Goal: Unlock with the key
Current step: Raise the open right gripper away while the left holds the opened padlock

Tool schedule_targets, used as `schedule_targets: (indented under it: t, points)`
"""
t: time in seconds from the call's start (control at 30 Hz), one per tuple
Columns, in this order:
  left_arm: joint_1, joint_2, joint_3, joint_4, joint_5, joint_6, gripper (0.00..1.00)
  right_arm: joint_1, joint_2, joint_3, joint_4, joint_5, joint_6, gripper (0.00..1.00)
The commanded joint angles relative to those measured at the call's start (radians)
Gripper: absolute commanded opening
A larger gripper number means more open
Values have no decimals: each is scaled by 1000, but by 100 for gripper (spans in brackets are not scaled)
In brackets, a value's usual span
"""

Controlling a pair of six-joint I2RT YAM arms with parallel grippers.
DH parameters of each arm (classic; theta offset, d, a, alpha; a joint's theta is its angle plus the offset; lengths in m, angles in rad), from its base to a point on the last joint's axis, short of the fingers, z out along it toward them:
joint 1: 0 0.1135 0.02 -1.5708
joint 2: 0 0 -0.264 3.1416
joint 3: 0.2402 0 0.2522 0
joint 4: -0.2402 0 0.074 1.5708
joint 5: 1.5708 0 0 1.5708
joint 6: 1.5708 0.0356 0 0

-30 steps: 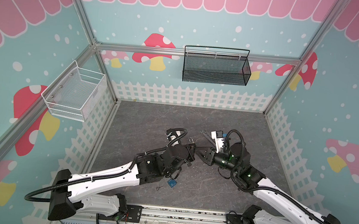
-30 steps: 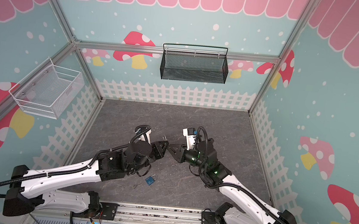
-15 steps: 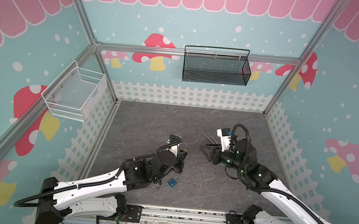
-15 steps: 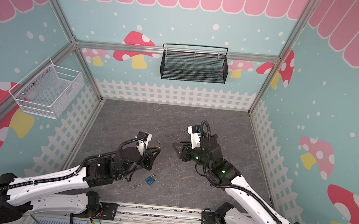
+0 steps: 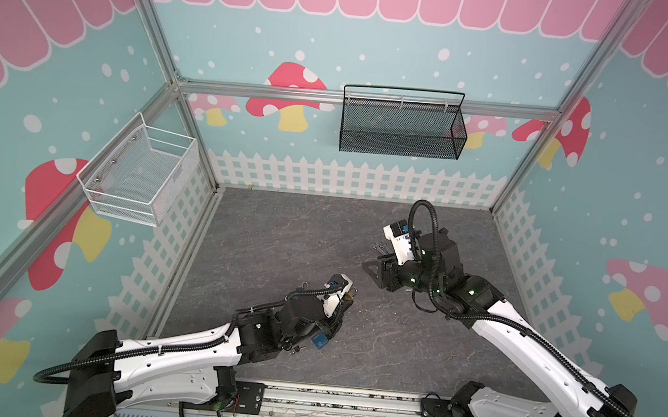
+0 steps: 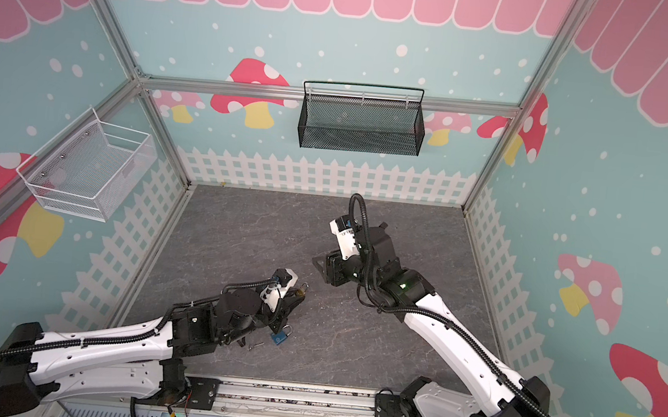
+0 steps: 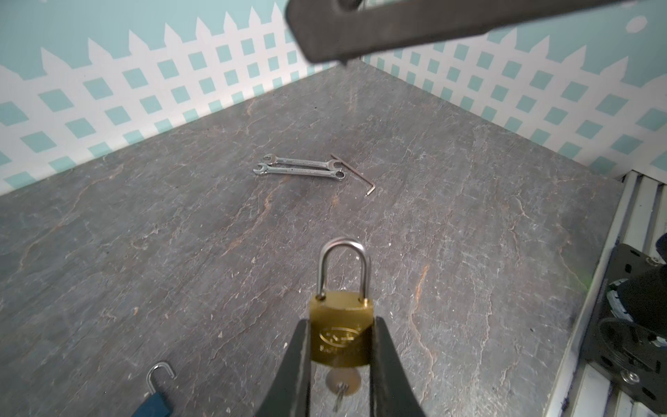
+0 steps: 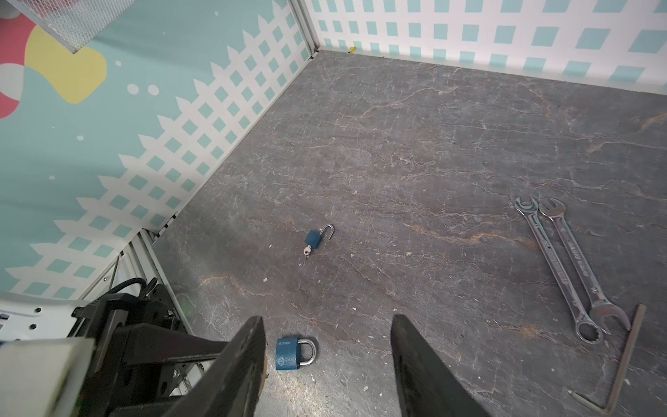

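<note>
Gold and shiny, the brass padlock is squeezed between the jaws of the left gripper, near the front middle of the worktop. Its silver loop is pushed in at both ends, and a small key sticks in its bottom. A blue padlock lies just beside. Further right, the right gripper is open wide and holds nothing. Two wrenches lie side by side near it.

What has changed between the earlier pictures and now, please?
The right gripper opened its fingers and drew away from the brass padlock. The left gripper, still shut on that padlock with the key in it, pulled back toward the near edge. The blue padlock on the floor stayed put.
</note>
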Motion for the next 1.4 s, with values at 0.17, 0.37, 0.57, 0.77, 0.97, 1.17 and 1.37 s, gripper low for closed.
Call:
schedule_targets:
  t: [0.17,0.37,0.57,0.77,0.97,1.17,1.37]
  points:
    - [4,6,-11,70,-25,55,0,30,60,50,-75,-73,-62,60]
    - [4,10,-12,71,-39,52,0,41,78,56,-99,-36,-76,60]
    - [4,8,-17,69,-59,53,0,53,103,71,-112,-48,-94,60]
    - [4,16,-15,72,-65,53,0,67,132,76,-121,-44,-110,60]
    - [4,21,-15,68,-65,61,0,69,152,109,-167,31,-112,61]
    - [4,7,-24,72,-69,61,0,68,157,128,-216,58,-136,61]
    - [4,-3,-30,78,-72,55,0,69,136,109,-231,22,-170,61]
